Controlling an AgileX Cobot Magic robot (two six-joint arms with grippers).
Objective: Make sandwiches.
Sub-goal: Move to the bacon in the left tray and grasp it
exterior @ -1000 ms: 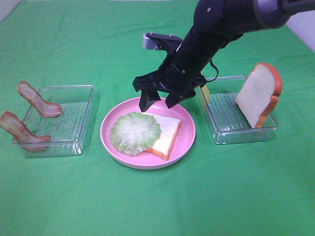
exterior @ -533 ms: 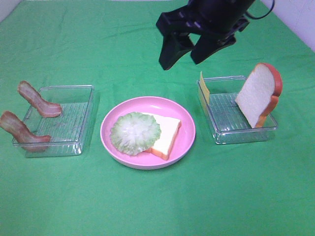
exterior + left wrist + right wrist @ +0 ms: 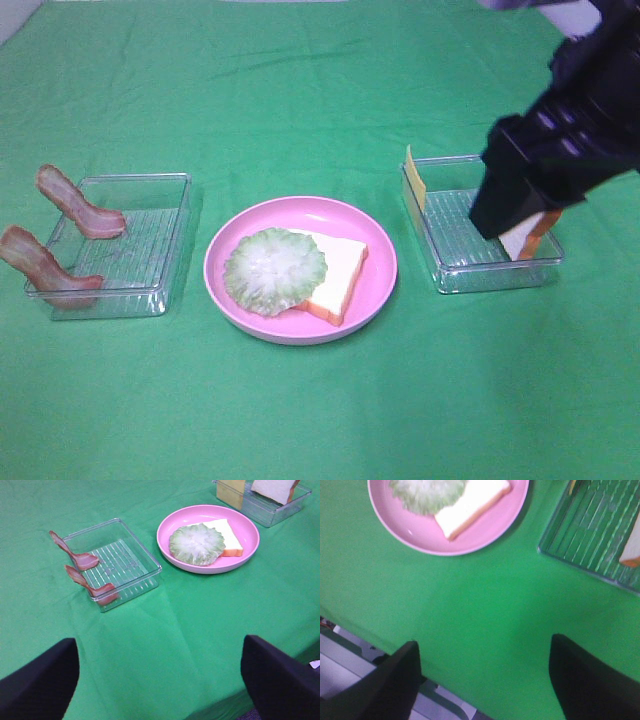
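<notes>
Item: sandwich parts on green cloth, exterior high view taken as the dial. Centre: pink plate bearing one bread slice lying flat, with round lettuce overlapping its 9 o'clock edge. At 9 o'clock of the plate: left tray, two bacon strips hung over its 9 o'clock wall. At 3 o'clock of the plate: right tray, cheese slice upright against its 9 o'clock wall, second bread slice at its 3 o'clock end, largely hidden behind the right arm. Right pincer: released, fingers wide apart, nothing between them, held above the right tray; the plated bread and lettuce lay at its 9 o'clock, well apart. Left pincer: released, empty, over bare cloth, well apart from the left tray and plate.
</notes>
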